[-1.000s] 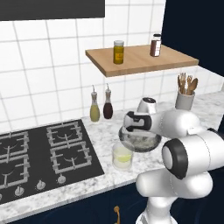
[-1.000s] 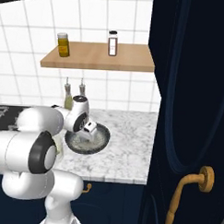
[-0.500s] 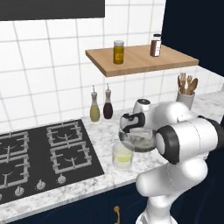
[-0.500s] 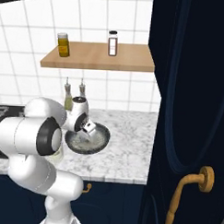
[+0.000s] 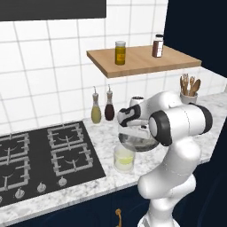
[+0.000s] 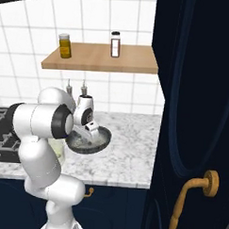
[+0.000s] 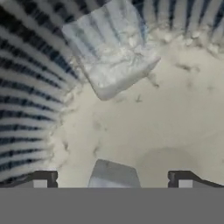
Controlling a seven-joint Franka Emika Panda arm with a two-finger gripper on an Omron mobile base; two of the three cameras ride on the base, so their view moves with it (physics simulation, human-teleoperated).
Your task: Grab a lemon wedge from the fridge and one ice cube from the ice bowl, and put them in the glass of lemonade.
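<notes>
My gripper (image 7: 113, 180) is down inside the grey ice bowl (image 5: 142, 142), jaws open, close above the pale floor of the bowl (image 7: 175, 113). A small ice cube (image 7: 113, 174) lies between the two finger tips, and I cannot tell whether they touch it. A larger ice cube (image 7: 111, 48) rests against the ribbed wall farther off. The white hand (image 6: 86, 116) stands over the ice bowl (image 6: 102, 134). The glass of lemonade (image 5: 124, 159) stands just left of the bowl, near the counter's front edge. The lemon wedge and the fridge are out of view.
A black gas hob (image 5: 40, 155) lies left of the glass. Two slim bottles (image 5: 103, 106) stand at the tiled wall. A wooden shelf (image 5: 142, 60) with two jars hangs above. A utensil cup (image 5: 188, 93) stands far right. A navy door with a brass handle (image 6: 193, 195) fills the right.
The arm's elbow has swung up and in over the bowl, and the hand has shifted slightly towards the glass side. The jaws have stayed open.
</notes>
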